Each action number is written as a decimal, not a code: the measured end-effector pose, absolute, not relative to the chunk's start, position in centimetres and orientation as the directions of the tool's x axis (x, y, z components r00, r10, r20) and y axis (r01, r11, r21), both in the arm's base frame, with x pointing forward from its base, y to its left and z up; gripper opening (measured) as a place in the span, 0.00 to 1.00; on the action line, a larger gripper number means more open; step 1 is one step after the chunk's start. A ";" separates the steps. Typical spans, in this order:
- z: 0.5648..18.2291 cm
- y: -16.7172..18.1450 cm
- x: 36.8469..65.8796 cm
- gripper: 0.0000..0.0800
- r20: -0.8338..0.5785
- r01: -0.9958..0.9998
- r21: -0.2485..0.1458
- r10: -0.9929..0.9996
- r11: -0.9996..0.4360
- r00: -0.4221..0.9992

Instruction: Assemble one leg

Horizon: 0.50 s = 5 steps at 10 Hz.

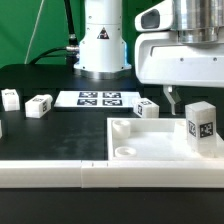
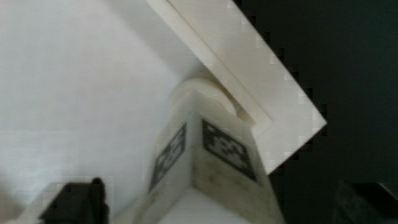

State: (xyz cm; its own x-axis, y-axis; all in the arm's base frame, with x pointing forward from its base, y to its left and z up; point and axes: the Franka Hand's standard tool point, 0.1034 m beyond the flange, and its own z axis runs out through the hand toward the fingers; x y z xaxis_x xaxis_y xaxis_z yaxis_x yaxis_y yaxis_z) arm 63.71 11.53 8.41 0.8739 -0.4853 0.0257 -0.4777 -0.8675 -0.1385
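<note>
One leg (image 1: 201,127), a white block with marker tags, stands upright at a corner of the large white panel (image 1: 135,152), on the exterior view's right. My gripper (image 1: 188,103) hangs just above it, and one finger (image 1: 170,100) shows beside it. In the wrist view the same leg (image 2: 214,160) sits between my fingertips (image 2: 75,200), which stand wide apart with a gap on each side. The gripper (image 2: 219,205) is open and holds nothing. The panel's raised rim (image 2: 249,70) runs past the leg.
Four more legs lie on the black table: three at the exterior view's left (image 1: 10,98) (image 1: 39,105), one behind the panel (image 1: 147,108). The marker board (image 1: 100,99) lies before the robot base (image 1: 104,40). A long white bar (image 1: 40,172) lies at the front.
</note>
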 end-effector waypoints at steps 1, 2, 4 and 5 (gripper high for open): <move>8.5 11.5 63.8 0.81 0.043 -0.367 -0.135 -0.375 -0.920 0.926; 8.5 11.6 63.8 0.81 0.059 -0.254 -0.123 -0.263 -0.959 0.963; 8.5 11.9 63.7 0.81 0.079 -0.107 -0.100 -0.115 -0.989 0.990; 8.5 11.8 63.7 0.81 0.090 0.005 -0.083 -0.002 -0.997 0.996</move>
State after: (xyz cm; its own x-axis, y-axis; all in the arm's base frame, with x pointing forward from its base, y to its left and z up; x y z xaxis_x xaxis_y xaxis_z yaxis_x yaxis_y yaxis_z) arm 63.73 11.84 8.50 0.9959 -0.0023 0.0901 0.0053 -0.9965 -0.0831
